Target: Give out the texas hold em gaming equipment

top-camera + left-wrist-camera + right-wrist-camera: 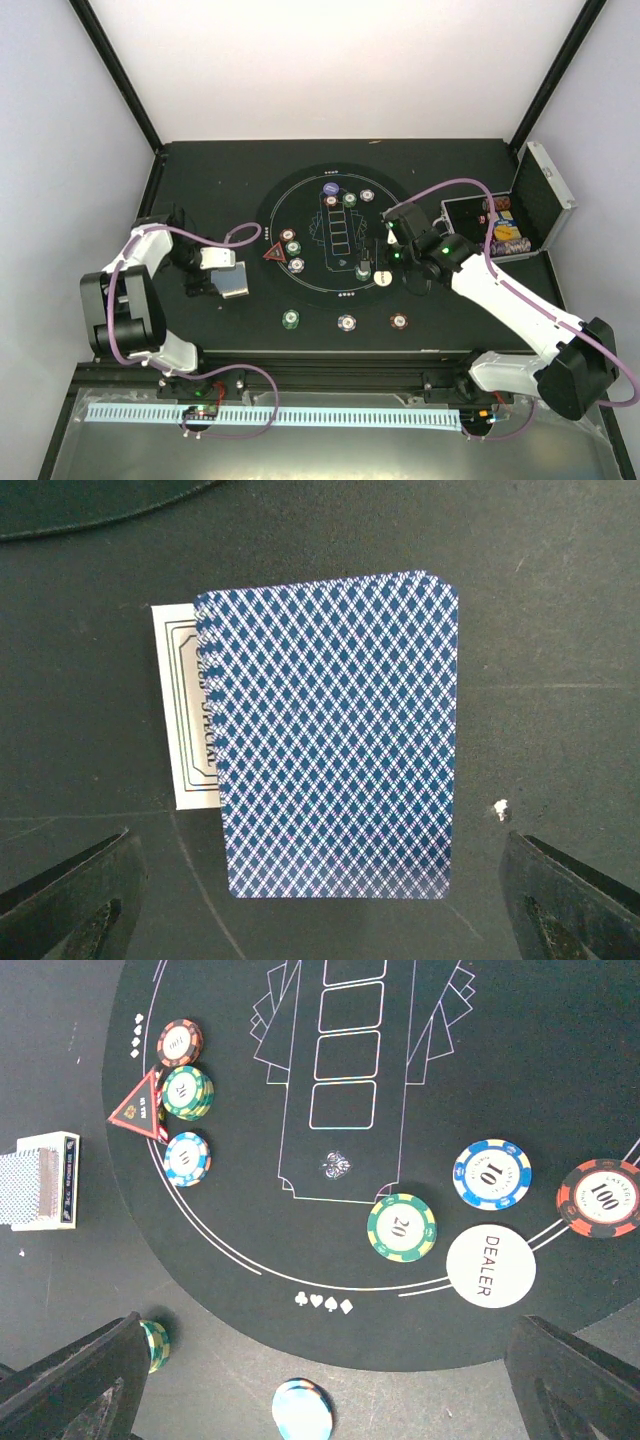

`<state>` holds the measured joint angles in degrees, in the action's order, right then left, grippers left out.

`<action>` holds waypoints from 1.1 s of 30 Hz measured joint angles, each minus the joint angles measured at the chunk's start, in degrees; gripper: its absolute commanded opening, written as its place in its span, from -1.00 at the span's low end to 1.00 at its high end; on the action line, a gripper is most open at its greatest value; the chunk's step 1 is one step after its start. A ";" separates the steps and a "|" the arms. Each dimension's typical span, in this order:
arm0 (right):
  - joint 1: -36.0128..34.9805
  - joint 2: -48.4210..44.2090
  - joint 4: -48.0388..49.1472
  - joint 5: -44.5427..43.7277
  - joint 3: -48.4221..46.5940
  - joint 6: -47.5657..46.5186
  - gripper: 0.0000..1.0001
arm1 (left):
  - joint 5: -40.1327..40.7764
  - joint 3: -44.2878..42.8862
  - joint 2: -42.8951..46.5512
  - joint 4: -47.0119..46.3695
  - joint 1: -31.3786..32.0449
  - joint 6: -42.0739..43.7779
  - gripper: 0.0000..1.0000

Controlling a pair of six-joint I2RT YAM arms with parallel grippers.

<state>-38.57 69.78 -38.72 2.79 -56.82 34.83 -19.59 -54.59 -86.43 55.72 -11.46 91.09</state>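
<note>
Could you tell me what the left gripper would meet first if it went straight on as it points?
Most likely the deck, which lies face down centred between the fingers of the open left gripper; how far off it is, the view does not show.

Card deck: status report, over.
Left gripper open, poised over card deck, no grip. Right gripper open above mat, by dealer button. Deck flat beside mat. Nothing blocking.

The left arm (130,295) and right arm (505,292) share glossy white shells and bulky black joints, each with a looping lilac cable (215,240), and green lights (447,243) glow beside the right hand (392,232).
</note>
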 measured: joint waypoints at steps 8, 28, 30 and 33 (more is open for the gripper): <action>-0.02 0.02 0.09 0.00 0.20 0.09 1.00 | 1.66 2.78 -1.14 -3.30 0.52 -0.44 0.98; -0.74 0.02 0.13 -0.02 0.31 0.90 1.00 | 4.94 6.49 -2.56 -9.38 1.27 -2.38 0.98; -0.74 0.02 0.11 -0.02 0.31 1.09 1.00 | 5.07 6.49 -2.82 -10.12 1.38 -2.71 0.98; -0.74 0.02 0.09 -0.02 0.31 1.22 1.00 | 5.31 6.49 -3.61 -10.99 1.49 -3.30 0.97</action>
<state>-39.31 69.80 -38.63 2.76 -56.51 36.05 -14.28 -48.10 -90.04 44.73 -9.98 87.79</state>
